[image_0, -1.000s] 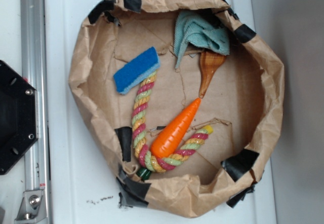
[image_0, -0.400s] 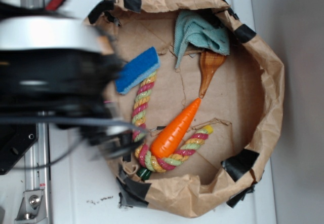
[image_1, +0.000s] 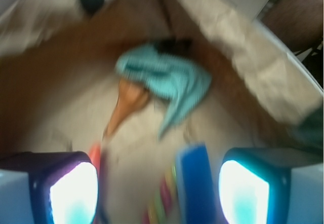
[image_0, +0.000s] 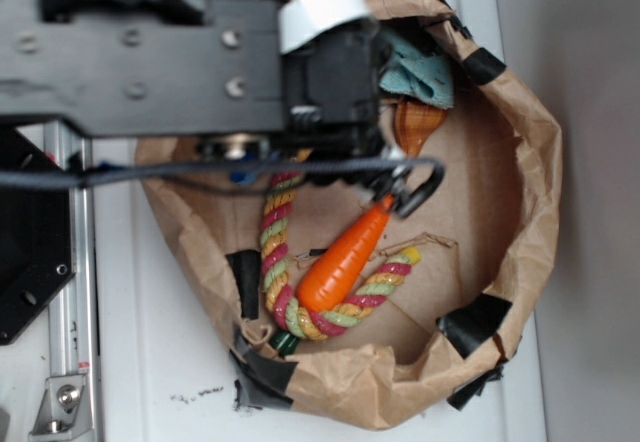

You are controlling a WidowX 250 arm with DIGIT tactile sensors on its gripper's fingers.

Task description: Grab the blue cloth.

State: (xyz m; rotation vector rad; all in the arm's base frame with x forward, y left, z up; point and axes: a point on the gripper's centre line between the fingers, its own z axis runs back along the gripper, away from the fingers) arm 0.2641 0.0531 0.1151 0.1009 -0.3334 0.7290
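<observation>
Gripper (image_1: 159, 188): jaws spread wide, nothing between them; both pads glow at the lower corners of the blurred wrist view.
Blue cloth (image_1: 169, 82): crumpled against the far wall of the paper-lined basket (image_0: 525, 212), ahead of the gripper, untouched.
Neighbours: brown cone toy (image_0: 415, 127) just beside the cloth; blue sponge (image_1: 195, 183) apparently near the pads.
Arm (image_0: 200, 52): over the basket's upper left, hiding part of the cloth.
</observation>
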